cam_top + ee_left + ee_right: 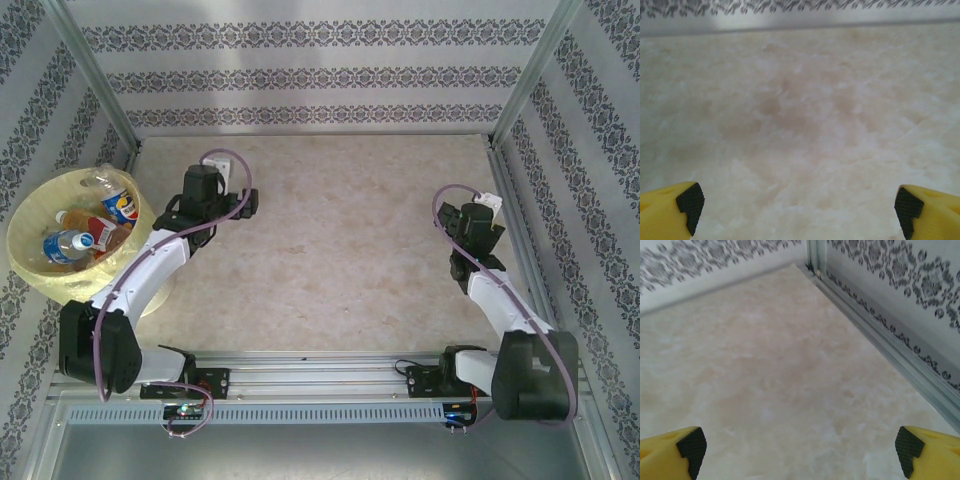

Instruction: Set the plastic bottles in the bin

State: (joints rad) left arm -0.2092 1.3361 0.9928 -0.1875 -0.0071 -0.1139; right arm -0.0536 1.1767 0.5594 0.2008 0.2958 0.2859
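The bin (pixel 16 246), a big round pale-yellow bucket, stands at the table's left edge. Several plastic bottles lie inside it: one with a blue label (pixel 122 205), one with a red label (pixel 101 232), and a blue-labelled one (pixel 60 247) lower down. My left gripper (pixel 207 188) hovers just right of the bin, over bare table. In the left wrist view the left gripper (pixel 800 210) is open, its yellow fingers (pixel 670 207) wide apart with nothing between them. My right gripper (pixel 466 218) is near the right wall; the right wrist view shows the right gripper (pixel 800 450) open with nothing in it.
The beige marbled tabletop (pixel 340 240) is walled in by patterned panels. A metal rail (pixel 890 347) runs along the right wall close to my right gripper. The back wall (pixel 800 10) lies ahead of my left gripper.
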